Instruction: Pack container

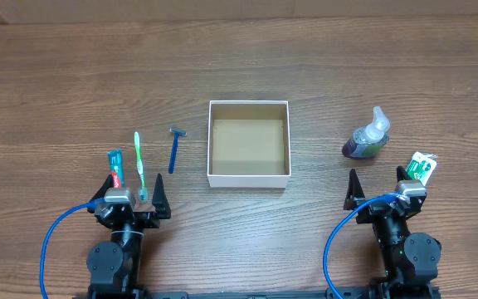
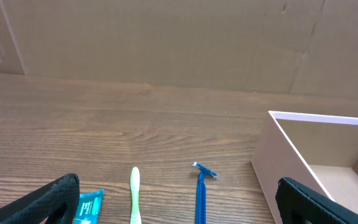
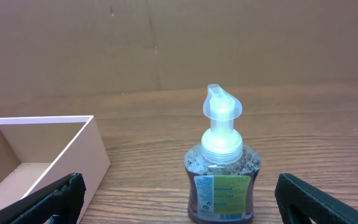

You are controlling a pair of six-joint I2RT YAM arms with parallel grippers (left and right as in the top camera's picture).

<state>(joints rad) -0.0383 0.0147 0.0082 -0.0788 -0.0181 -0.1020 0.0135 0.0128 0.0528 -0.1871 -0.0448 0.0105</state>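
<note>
The container [image 1: 213,141] is a square white-walled box with a brown inside, in the middle of the table; nothing lies in it. It shows at the right of the left wrist view [image 2: 278,155] and at the left of the right wrist view [image 3: 73,149]. A green toothbrush [image 1: 140,164], a blue razor [image 1: 174,148] and a teal toothpaste tube [image 1: 115,167] lie left of it. My left gripper [image 1: 132,195] is open and empty, just short of them. A soap pump bottle [image 1: 368,138] stands right of the box. My right gripper [image 1: 378,189] is open and empty, just short of the bottle [image 3: 222,177].
A small green-and-white packet [image 1: 422,168] lies by the right arm's far finger. A cardboard wall [image 2: 166,37] closes off the far edge of the wooden table [image 1: 73,75]. Blue cables loop from both arm bases at the front edge.
</note>
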